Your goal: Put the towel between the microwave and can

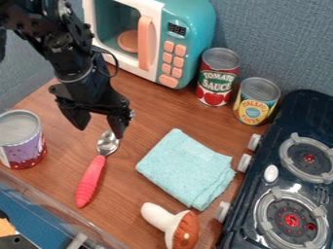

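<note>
Towel (pixel 187 168), folded into a thick, roughly square pad, lying flat on the wooden counter (pixel 62 192), between the spoon (pixel 92 175) and the stove (pixel 296 114); it is apart from the microwave (pixel 201 22) and from all three cans. One corner points up the view, toward the microwave. Just below the towel, the toy mushroom (pixel 185 231) lies on its side, white stem to the upper left, brown cap to the lower right. To the towel's left, the spoon lies aslant, metal bowl uppermost, red ribbed handle running down and to the left. Gripper (pixel 100 132): above the counter near the spoon's bowl, at the end of the black arm (pixel 65 56), which enters from the upper left; its two fingers point down and stand wide apart, with nothing held between them. Beyond, at the top, stands the teal microwave, with white front, pink handle and pink buttons. To its right, upright, are the tomato can (pixel 214 86) and, just beside that, the yellow can (pixel 254 108), near the stove's far end. The purple can (pixel 23 146) stands upright at the left edge. The dark stove, at right, bears two round burners, with pale knobs along its near side.
</note>
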Available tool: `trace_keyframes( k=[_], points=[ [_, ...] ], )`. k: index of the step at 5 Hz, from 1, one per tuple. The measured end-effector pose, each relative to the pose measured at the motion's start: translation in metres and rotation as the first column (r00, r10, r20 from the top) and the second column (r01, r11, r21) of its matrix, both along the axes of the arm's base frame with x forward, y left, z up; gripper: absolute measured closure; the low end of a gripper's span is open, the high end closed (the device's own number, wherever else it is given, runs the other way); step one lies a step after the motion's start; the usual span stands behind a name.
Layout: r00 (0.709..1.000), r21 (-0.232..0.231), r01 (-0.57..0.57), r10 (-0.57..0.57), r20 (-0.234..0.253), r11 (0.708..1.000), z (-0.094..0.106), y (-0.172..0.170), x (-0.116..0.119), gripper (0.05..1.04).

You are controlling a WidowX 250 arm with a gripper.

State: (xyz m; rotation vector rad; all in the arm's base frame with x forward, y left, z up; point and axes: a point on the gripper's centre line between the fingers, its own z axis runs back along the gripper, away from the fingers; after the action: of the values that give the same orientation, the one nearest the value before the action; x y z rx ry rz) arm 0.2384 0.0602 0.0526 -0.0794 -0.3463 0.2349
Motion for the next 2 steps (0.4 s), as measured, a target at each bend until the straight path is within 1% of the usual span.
trace_keyframes(
  k=[1, 2],
  points=[
    [1.0, -0.002, 0.002, -0.002, -0.019, 1.0, -0.004, -0.002, -0.001, 0.083],
    [0.991, 0.049, 0.111, -0.107, -0.074, 0.993, -0.008, -0.029, 0.008, 0.083]
  ],
)
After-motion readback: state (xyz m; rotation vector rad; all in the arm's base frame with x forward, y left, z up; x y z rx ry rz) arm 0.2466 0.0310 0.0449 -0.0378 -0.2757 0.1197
